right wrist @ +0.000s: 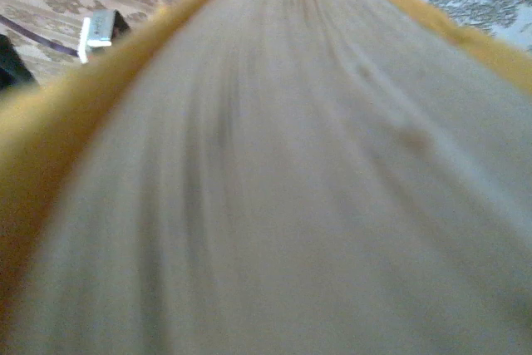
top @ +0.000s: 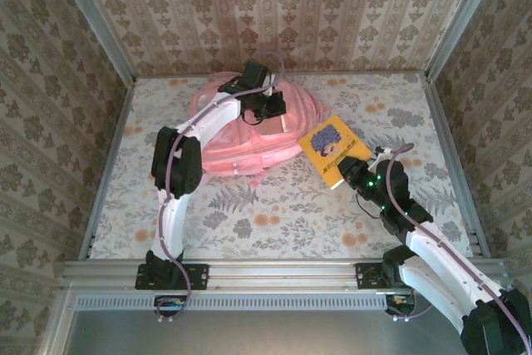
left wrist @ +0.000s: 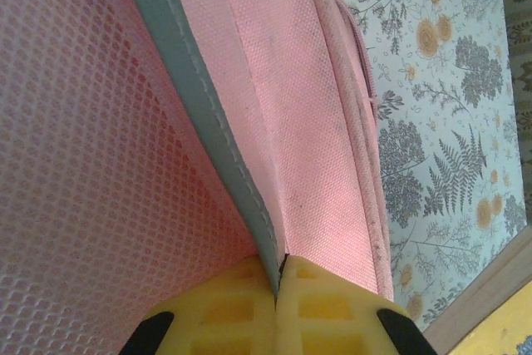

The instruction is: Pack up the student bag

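Left gripper (left wrist: 278, 276) pinched shut on student bag (top: 241, 149) edge — right gripper (top: 353, 174) clamps yellow book (top: 332, 145) just beside bag.

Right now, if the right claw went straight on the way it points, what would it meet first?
Probably the student bag: the right claw, shut on the yellow book, points toward it, so the book's edge would touch first. Depth is unclear.

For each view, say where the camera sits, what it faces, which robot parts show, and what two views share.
Top external: above, behind the bases, looking down on table, bag, book; left gripper, right gripper show.
Left wrist: faces the bag's fabric; left gripper pinches its grey edge.
Right wrist: looks along the book.
Shared with top: bag, book.
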Controlling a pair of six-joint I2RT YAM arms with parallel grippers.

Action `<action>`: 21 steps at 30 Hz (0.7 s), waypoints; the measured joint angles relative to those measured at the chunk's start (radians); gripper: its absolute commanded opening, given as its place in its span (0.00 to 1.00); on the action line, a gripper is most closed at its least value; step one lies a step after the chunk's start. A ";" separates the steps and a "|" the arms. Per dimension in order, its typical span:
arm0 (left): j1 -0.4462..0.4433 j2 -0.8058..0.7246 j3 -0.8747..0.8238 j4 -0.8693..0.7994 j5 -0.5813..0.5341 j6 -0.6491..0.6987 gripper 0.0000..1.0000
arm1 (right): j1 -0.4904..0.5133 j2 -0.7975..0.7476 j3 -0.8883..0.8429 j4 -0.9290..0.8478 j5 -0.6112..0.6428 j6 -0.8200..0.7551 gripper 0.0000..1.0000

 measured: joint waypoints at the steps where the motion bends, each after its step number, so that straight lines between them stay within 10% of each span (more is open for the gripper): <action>1: 0.002 -0.004 -0.003 0.000 0.006 0.002 0.00 | -0.003 -0.003 0.014 -0.035 0.000 -0.016 0.00; 21: 0.081 -0.539 -0.349 -0.118 0.268 0.119 0.00 | -0.009 -0.017 0.296 -0.509 0.103 -0.274 0.00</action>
